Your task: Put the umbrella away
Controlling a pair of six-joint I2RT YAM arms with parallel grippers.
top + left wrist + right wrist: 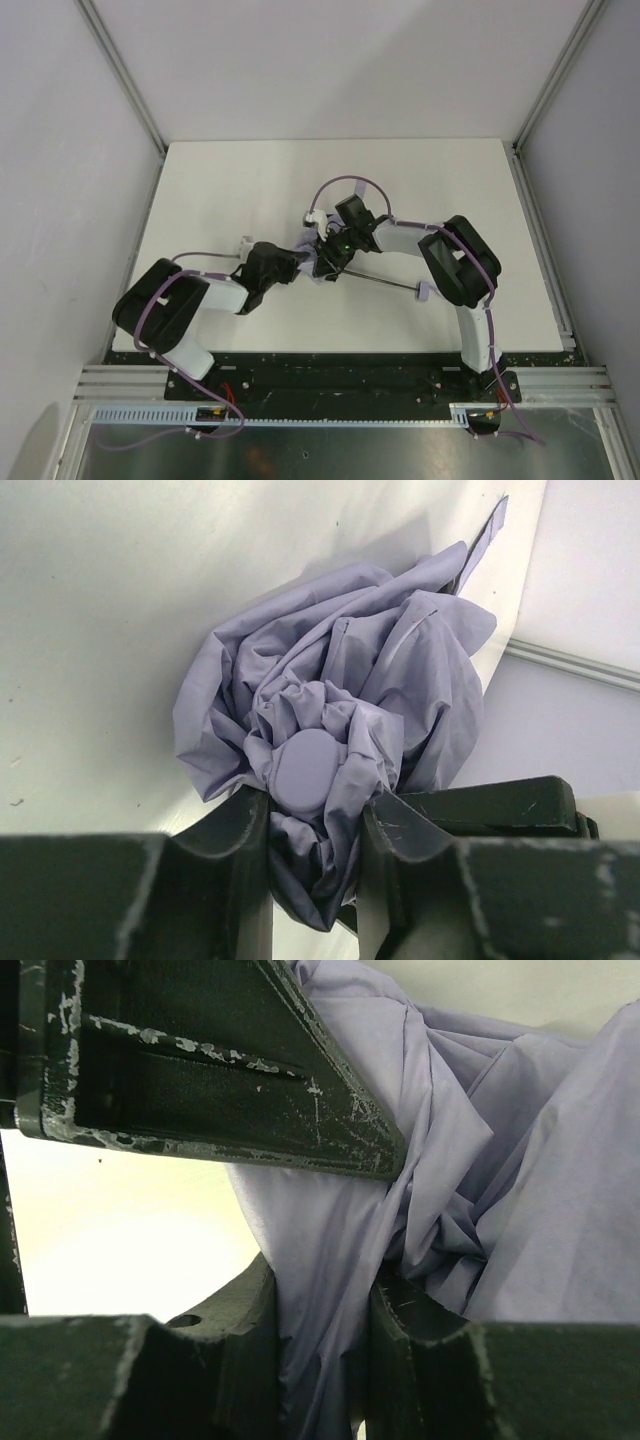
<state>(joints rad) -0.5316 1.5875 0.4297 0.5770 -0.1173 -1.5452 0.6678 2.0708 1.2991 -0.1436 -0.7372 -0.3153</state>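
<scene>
The umbrella lies folded at the table's middle. Its lavender-grey canopy [318, 262] is bunched between both grippers; the thin black shaft [375, 282] runs right to the small pale handle [422, 291]. My left gripper [297, 262] is shut on the canopy's top end, its fingers either side of the round cap [305, 770] and crumpled fabric [330, 680]. My right gripper [328, 245] is shut on a fold of canopy fabric [330, 1260]. The left gripper's finger [220, 1070] shows just above it in the right wrist view.
The white table [250, 190] is walled by grey panels with aluminium posts at the back corners. A black and metal rail [330, 385] runs along the near edge by the arm bases. Purple cables loop over both arms.
</scene>
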